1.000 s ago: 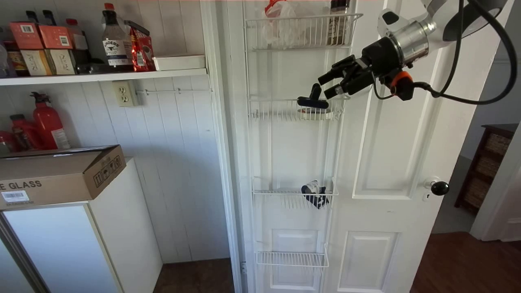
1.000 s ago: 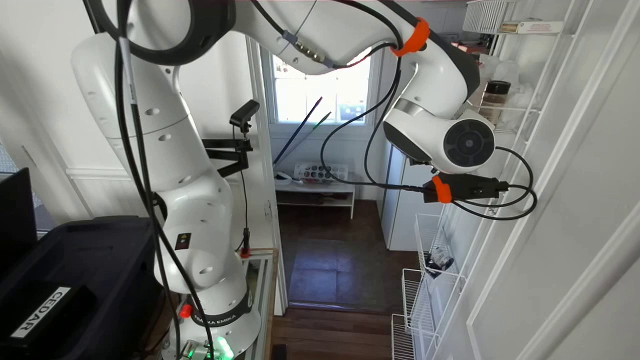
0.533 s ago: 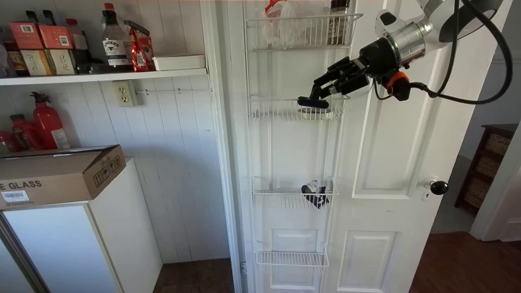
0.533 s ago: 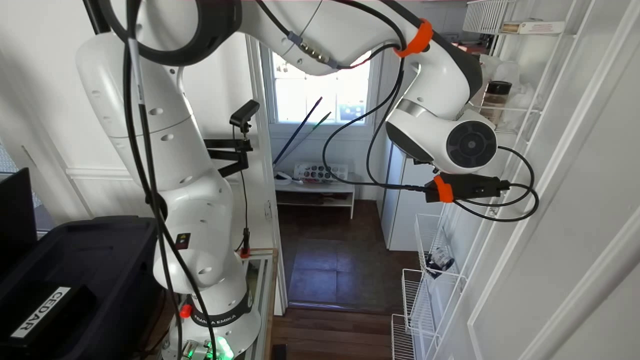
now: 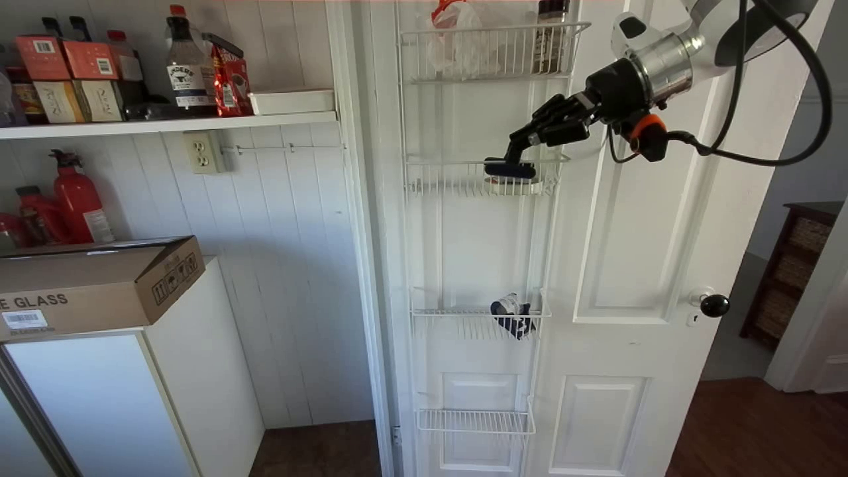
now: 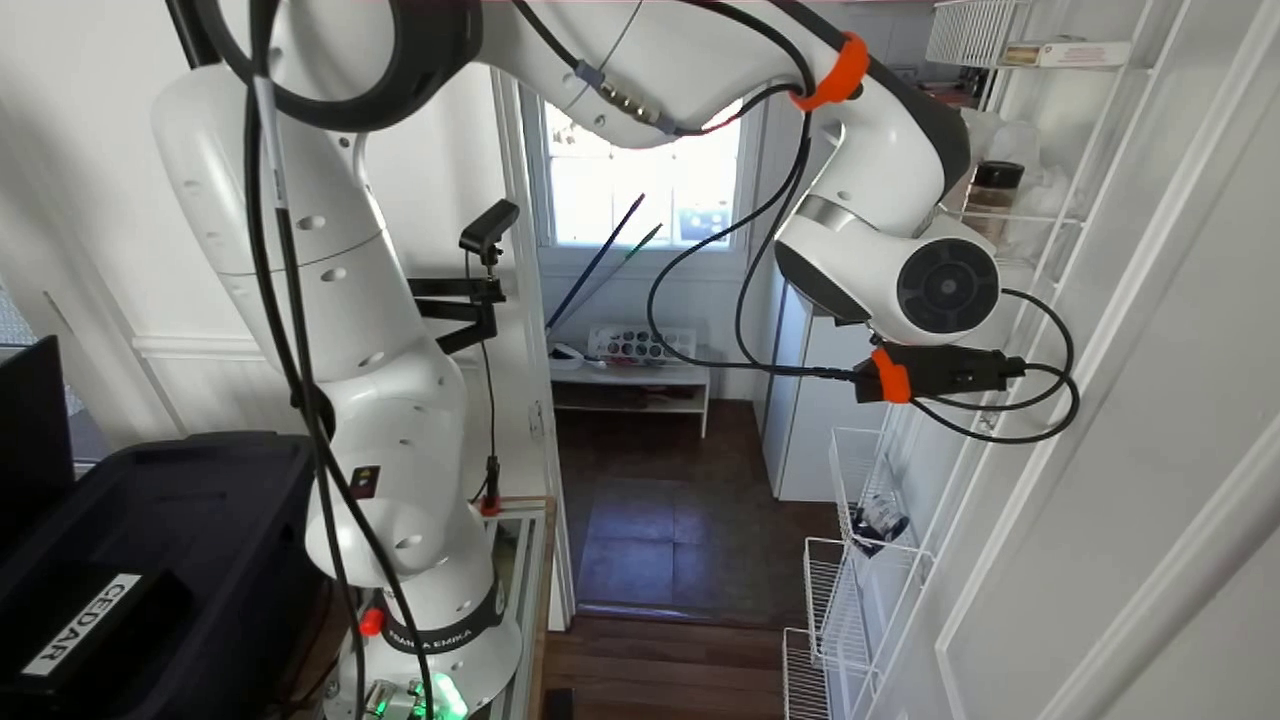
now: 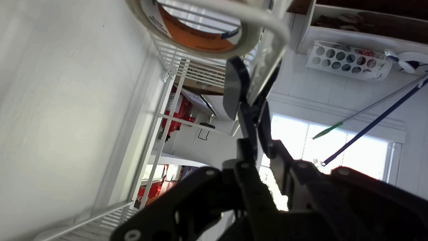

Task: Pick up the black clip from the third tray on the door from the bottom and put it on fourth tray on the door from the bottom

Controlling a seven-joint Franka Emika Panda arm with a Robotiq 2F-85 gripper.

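White and panelled, the door (image 5: 652, 351) stands right of centre in an exterior view. Only the grasp looks done; lifting and placing remain. At top centre, the fourth tray (image 5: 517, 27) has a tall front to clear; below it hangs the third tray (image 5: 457, 185). A plastic bag (image 5: 464, 53) crowds the upper one, with a jar (image 5: 551, 46) to its right. Low in the wrist view, the gripper (image 7: 260, 147) is pinched on its target; a tape roll (image 7: 197, 38) lies just beside. Smallest, that target, the black clip (image 5: 510, 171), sits at the third tray, held by its handle, seemingly clipped over that tray's front.

The black clip (image 5: 509, 169), handle up in the pincer (image 7: 261, 152), straddles the front rail of the third tray (image 5: 457, 185)
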